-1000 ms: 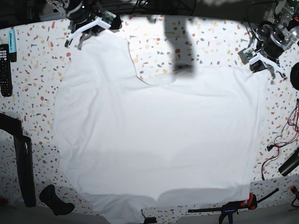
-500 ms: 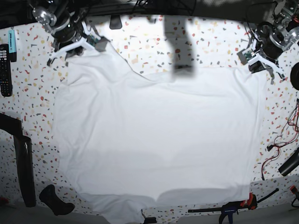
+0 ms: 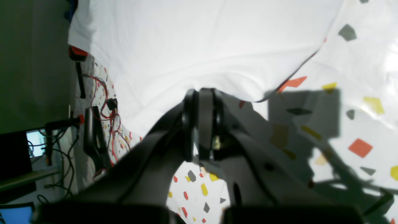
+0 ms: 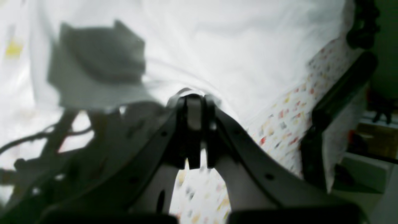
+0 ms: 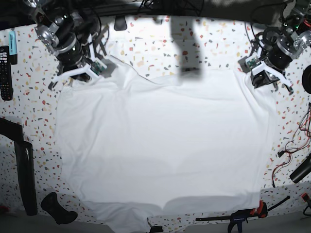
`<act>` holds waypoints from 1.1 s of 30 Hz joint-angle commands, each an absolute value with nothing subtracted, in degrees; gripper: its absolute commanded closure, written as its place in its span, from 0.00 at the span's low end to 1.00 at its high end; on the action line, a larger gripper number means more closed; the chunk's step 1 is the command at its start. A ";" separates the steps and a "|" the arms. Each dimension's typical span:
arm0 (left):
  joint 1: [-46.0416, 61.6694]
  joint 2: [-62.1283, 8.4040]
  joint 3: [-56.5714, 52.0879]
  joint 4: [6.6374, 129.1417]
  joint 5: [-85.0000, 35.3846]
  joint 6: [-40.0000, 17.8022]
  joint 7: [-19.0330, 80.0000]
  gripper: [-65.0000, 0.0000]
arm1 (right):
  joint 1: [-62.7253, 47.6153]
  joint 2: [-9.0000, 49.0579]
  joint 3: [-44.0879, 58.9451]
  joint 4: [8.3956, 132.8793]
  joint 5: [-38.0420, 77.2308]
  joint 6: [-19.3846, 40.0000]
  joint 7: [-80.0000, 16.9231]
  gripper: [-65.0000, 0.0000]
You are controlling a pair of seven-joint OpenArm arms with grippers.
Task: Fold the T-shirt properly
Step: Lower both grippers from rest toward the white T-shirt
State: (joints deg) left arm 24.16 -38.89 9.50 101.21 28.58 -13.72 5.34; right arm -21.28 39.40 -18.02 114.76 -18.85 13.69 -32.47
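Note:
The white T-shirt [image 5: 160, 141] lies spread over most of the speckled table [image 5: 218, 43]. My right gripper [image 5: 73, 77] is at the shirt's far left corner. In the right wrist view its fingers [image 4: 193, 95] are shut together on a bunched edge of the shirt [image 4: 233, 40]. My left gripper [image 5: 266, 80] is at the shirt's far right corner. In the left wrist view it [image 3: 202, 91] is shut on the shirt's edge [image 3: 202, 40], which is held well up off the table there.
A black remote [image 5: 5, 73] and a blue tag [image 5: 12, 42] lie at the left edge. Black bars [image 5: 24, 174] and a black handle [image 5: 58, 208] sit at the near left. A clamp [image 5: 243, 216] and red wires [image 5: 291, 145] are at the near right.
My right gripper has moved toward the near left, dragging the shirt's far left corner down and outward, so the tall flap is flatter. My left gripper has shifted slightly inward.

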 commanded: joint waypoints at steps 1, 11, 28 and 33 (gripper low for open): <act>23.24 -39.70 9.06 102.08 28.42 -12.80 4.69 1.00 | -19.73 39.18 -17.61 115.77 -19.25 12.91 -31.48 1.00; 16.25 -39.75 9.06 101.97 17.61 -12.82 5.30 1.00 | -8.19 31.55 -17.61 113.01 -17.56 12.93 -31.40 1.00; 4.71 -39.70 9.06 99.26 3.22 -12.84 9.26 1.00 | 11.99 23.40 -17.61 96.42 -5.48 12.95 -30.30 1.00; -0.12 -39.68 9.06 92.36 -4.10 -12.84 9.17 1.00 | 16.97 21.54 -17.61 91.94 -4.23 13.02 -30.44 1.00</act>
